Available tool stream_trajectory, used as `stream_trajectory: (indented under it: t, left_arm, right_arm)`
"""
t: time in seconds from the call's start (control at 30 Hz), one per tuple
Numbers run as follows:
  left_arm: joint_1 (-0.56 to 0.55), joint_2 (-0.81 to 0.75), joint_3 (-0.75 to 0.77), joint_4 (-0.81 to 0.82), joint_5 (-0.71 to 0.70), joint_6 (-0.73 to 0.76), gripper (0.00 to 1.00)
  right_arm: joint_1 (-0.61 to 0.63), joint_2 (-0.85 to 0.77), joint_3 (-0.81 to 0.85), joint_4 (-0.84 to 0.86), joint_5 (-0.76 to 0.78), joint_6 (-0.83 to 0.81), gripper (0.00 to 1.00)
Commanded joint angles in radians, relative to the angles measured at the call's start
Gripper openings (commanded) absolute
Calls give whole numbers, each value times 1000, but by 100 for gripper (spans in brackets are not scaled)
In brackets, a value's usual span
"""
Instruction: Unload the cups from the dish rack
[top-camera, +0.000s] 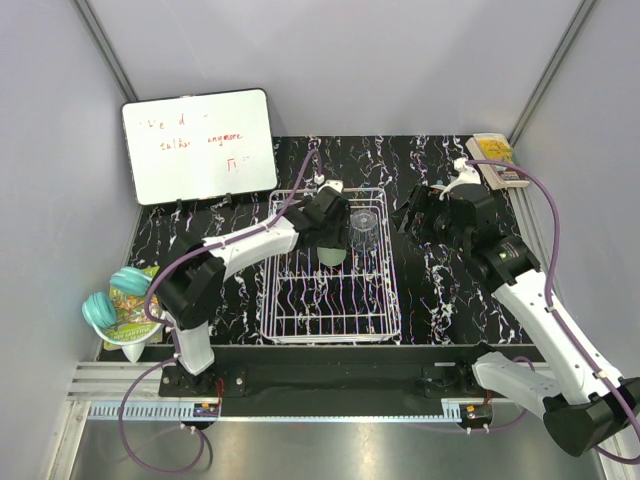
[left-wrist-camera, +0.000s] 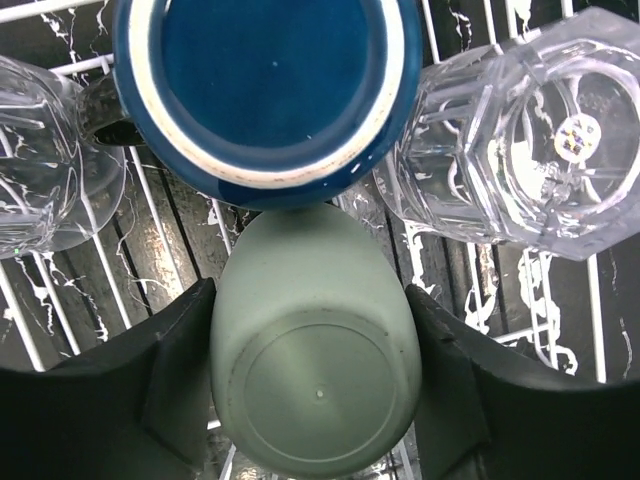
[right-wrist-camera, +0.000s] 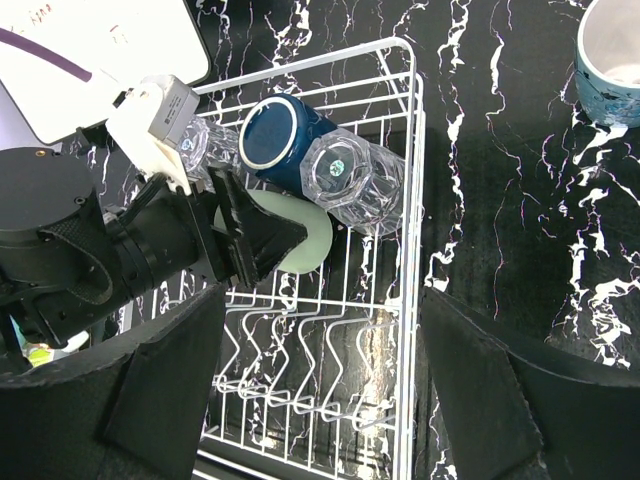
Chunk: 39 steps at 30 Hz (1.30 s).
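The left hand (left-wrist-camera: 310, 295) holds the green cup (left-wrist-camera: 315, 380) in the white dish rack (right-wrist-camera: 417, 180), touching a navy mug (left-wrist-camera: 265, 80) and beside a clear glass (left-wrist-camera: 520, 140). It is probably best lifted slowly, without knocking either. The right hand (right-wrist-camera: 320, 350) hovers wide open and empty above the black marbled table (top-camera: 450, 290), with grey walls around.

The top camera looks down from high up and sees the whole counter (top-camera: 440, 290). The left wrist camera sits very close above the pale green tumbler (left-wrist-camera: 315, 350). The right wrist camera looks down from farther off. All three see the dish rack (right-wrist-camera: 340, 330).
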<state>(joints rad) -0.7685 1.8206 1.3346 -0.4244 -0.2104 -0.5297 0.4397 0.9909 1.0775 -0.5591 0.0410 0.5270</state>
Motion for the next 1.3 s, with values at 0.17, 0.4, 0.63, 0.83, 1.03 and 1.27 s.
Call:
stream_trajectory:
  t: [0.17, 0.4, 0.63, 0.83, 1.03, 1.27]
  left_arm:
    - [-5, -84, 21, 18, -40, 27, 0]
    - [-5, -285, 57, -33, -58, 56, 0]
    - [15, -529, -3, 45, 92, 30, 0]
    - [104, -695, -302, 531, 533, -191, 0]
    - [129, -695, -455, 893, 718, -367, 0]
    - [147, -630, -549, 1165, 779, -535, 0]
  right_arm:
    - [1, -31, -19, 45, 0, -5, 86]
    - [2, -43, 9, 34, 0, -9, 85]
    - [2, -49, -28, 68, -38, 37, 85]
    - [2, -112, -112, 186, -205, 80, 84]
    - [2, -216, -180, 306, -312, 114, 82]
    - [2, -244, -234, 413, -441, 191, 81]
